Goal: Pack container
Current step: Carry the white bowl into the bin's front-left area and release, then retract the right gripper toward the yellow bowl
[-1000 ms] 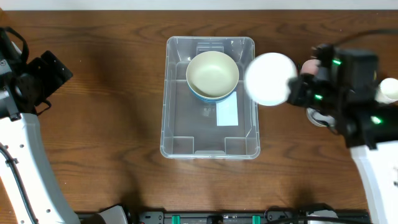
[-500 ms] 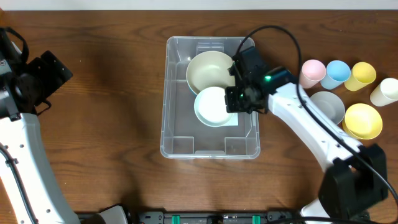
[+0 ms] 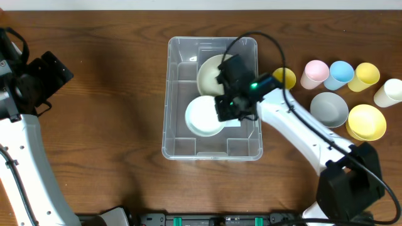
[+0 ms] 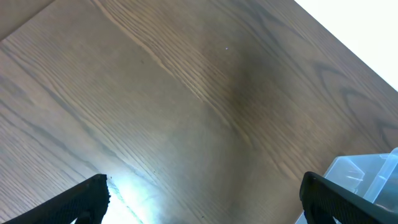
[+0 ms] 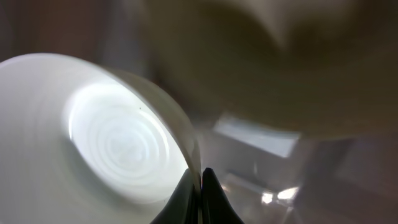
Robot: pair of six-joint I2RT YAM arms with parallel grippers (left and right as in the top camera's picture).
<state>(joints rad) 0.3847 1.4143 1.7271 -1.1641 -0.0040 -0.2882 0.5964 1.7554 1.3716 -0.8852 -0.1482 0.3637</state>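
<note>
The container [image 3: 167,100] sits midway between the left and right edges of the counter [image 3: 113,144], with a cream bowl [image 3: 210,72] at its far end. The right fingers [image 3: 221,112] are pinched on the rim of a white bowl [image 3: 201,118] within its walls. The left fingers [image 3: 50,74], near the left edge, are spread wide and hold nothing. Coloured cups [image 3: 341,74] and bowls [image 3: 329,108] stand by the right edge.

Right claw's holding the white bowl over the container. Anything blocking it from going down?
Nothing visible does. The white bowl hangs over bare container floor; the cream bowl fills the far end, close beside it.
</note>
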